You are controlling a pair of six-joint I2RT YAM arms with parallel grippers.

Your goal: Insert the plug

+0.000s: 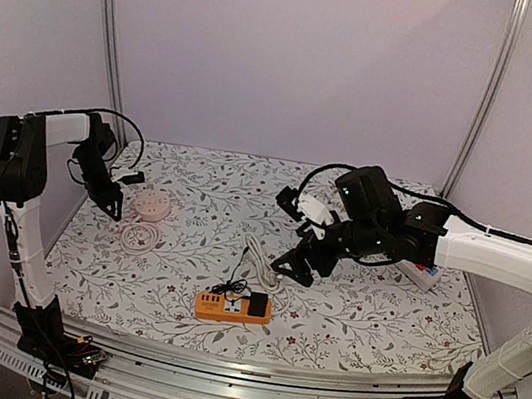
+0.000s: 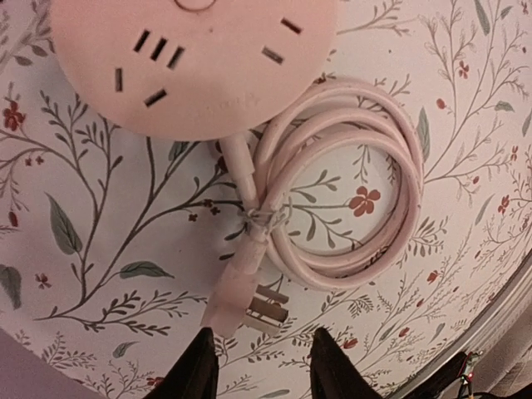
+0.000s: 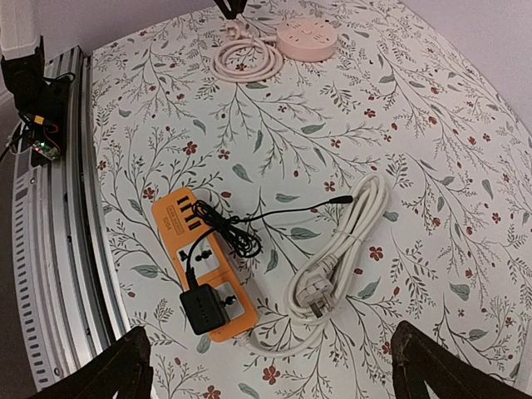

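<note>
A white plug on a coiled white cable lies on the floral table, right of an orange power strip. A black adapter sits on the strip's end socket. My right gripper hovers above them, open wide and empty; in the top view it is over the white cable. My left gripper is open and empty just short of a pink plug, with its coiled pink cable and a round pink socket hub beyond.
A white power strip lies under the right arm. The adapter's thin black wire is bundled across the orange strip. A metal rail runs along the table's near edge. The walls stand close at both sides.
</note>
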